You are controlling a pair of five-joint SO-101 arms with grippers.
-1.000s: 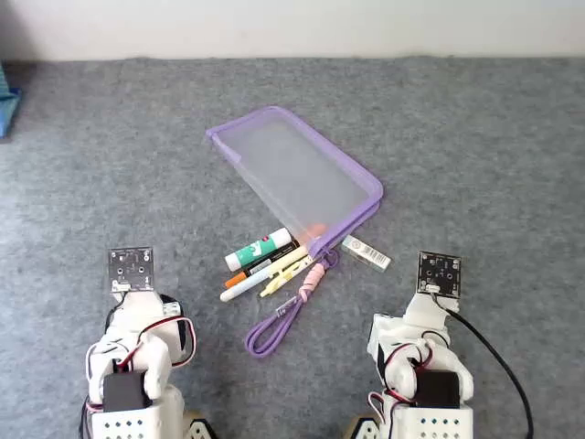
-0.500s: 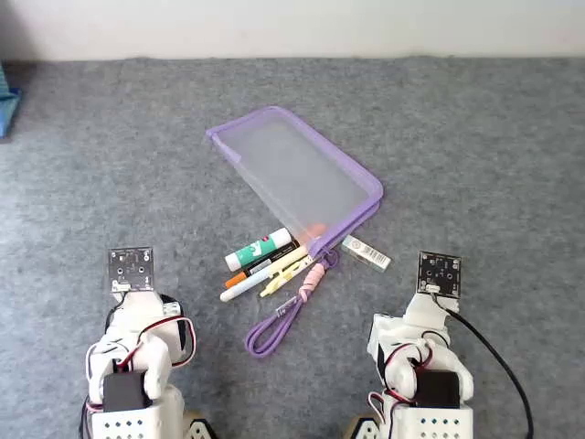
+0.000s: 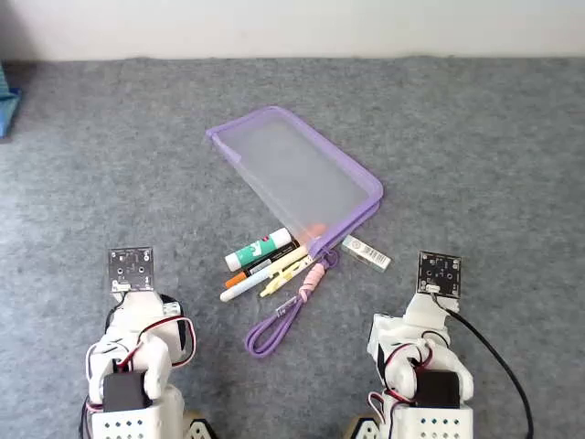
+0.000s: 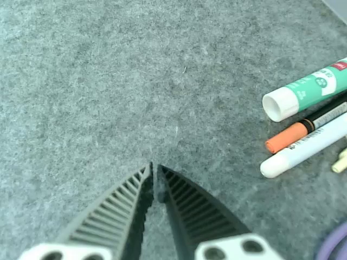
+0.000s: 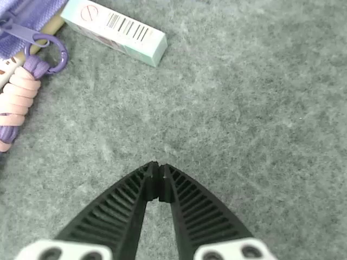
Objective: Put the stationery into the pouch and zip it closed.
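A clear pouch with purple trim lies slanted in the middle of the grey mat, its purple strap trailing toward the arms. Beside its near corner lie a green-and-white glue stick, an orange-capped pen, a white marker and a pale yellow pen. A boxed eraser rests by the pouch's right corner. My left gripper is shut over bare mat, left of the glue stick. My right gripper is shut, just short of the eraser.
A pink coiled cord and purple zip ring lie by the pouch's corner. Both arm bases sit at the near edge. A blue object pokes in at the far left. Open grey mat lies left and right.
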